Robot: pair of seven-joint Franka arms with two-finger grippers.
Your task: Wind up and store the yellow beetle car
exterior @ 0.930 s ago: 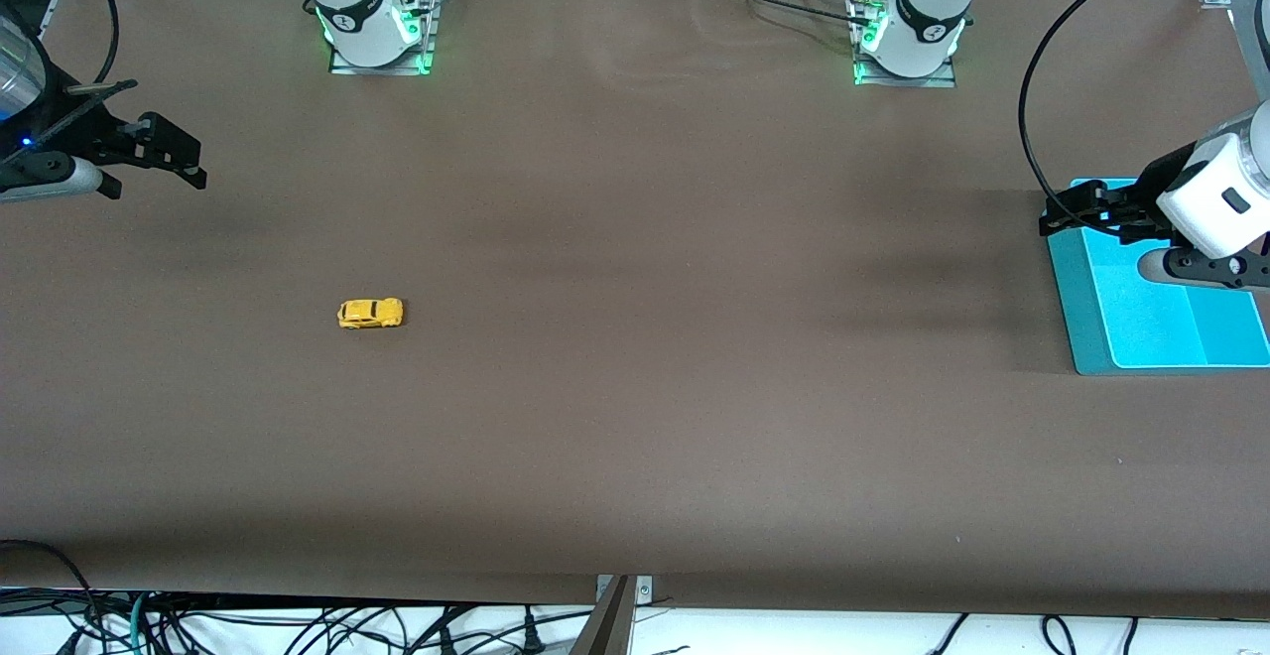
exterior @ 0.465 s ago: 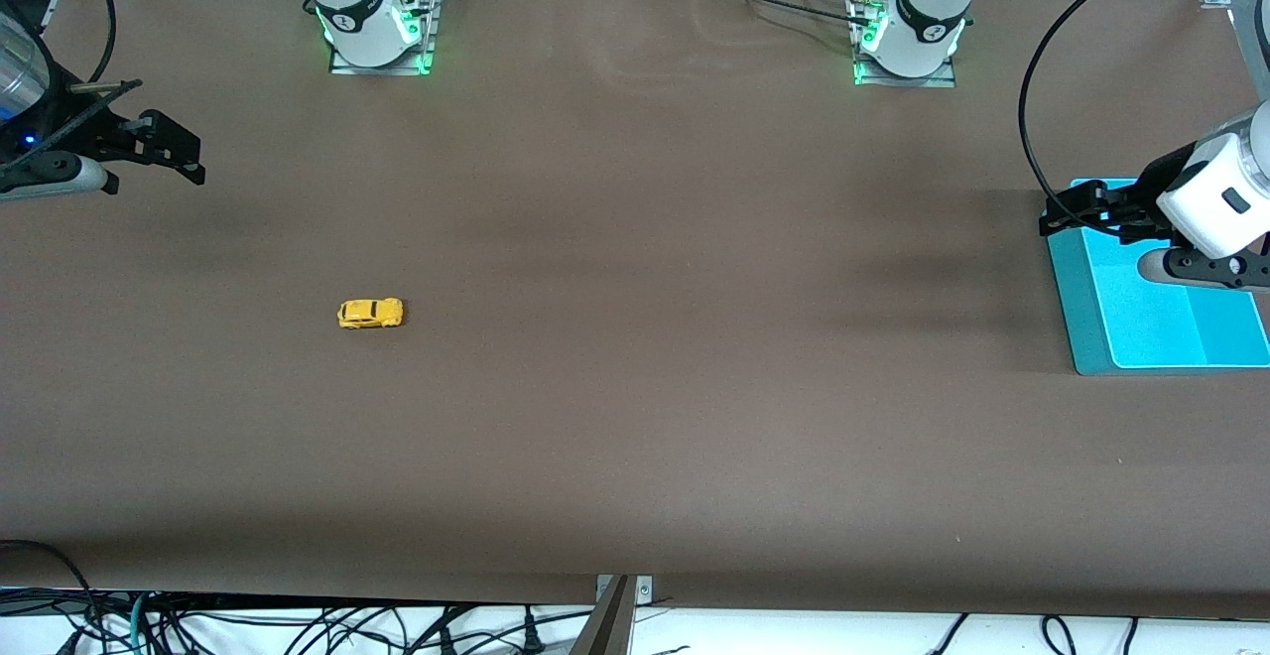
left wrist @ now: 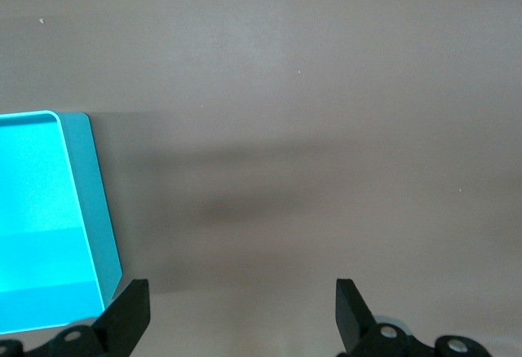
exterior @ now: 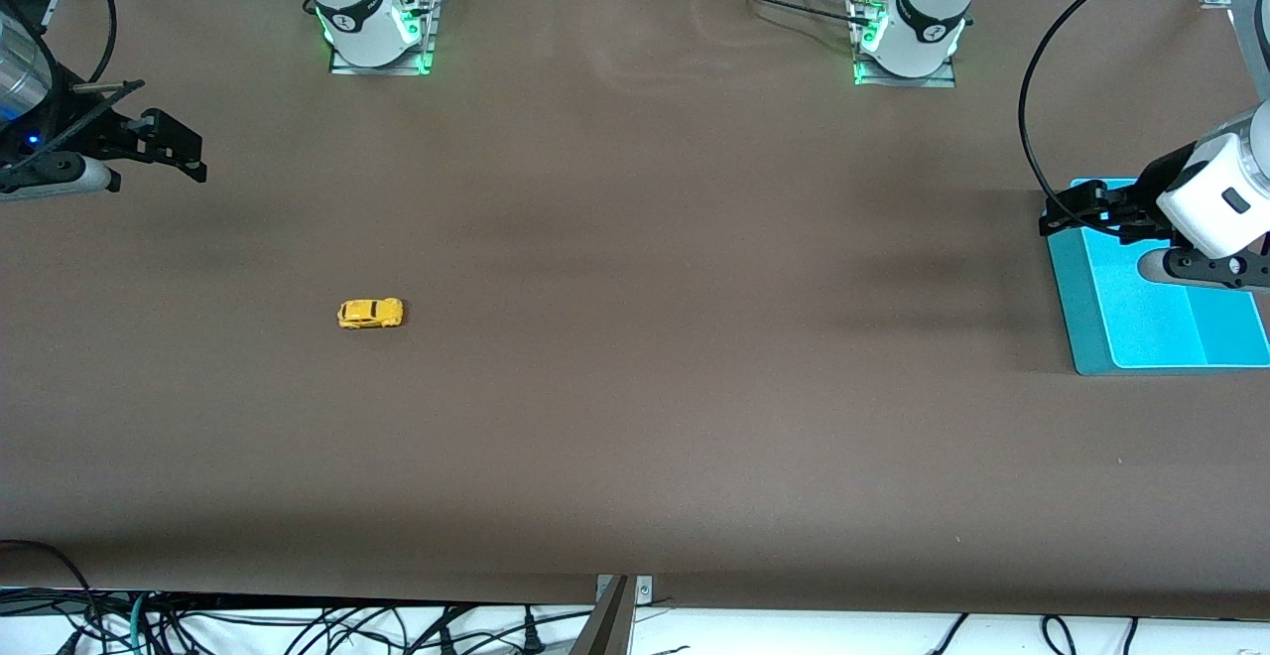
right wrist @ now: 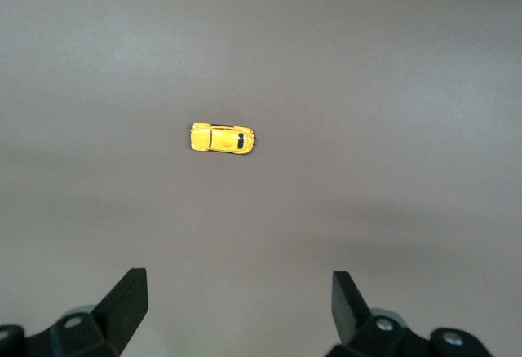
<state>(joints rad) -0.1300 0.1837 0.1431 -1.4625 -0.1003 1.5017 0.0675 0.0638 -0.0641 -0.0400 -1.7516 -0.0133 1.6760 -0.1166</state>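
The yellow beetle car (exterior: pixel 370 313) stands on its wheels on the brown table, toward the right arm's end; the right wrist view shows it from above (right wrist: pixel 223 138), well clear of the fingers. My right gripper (exterior: pixel 177 156) hangs open and empty above the table's edge at that end, away from the car. Open and empty too, my left gripper (exterior: pixel 1070 213) hovers over the edge of the turquoise tray (exterior: pixel 1091 337) at the left arm's end. In the left wrist view its fingers (left wrist: pixel 130 312) frame bare table beside the tray (left wrist: pixel 94 202).
The two arm bases (exterior: pixel 375 20) (exterior: pixel 908 35) stand along the table's edge farthest from the front camera. A black cable (exterior: pixel 1037 89) loops above the table near the tray. Loose cables (exterior: pixel 298 630) lie below the table's near edge.
My right gripper has crept slightly upward in the front view. The car, the tray and my left gripper have not moved.
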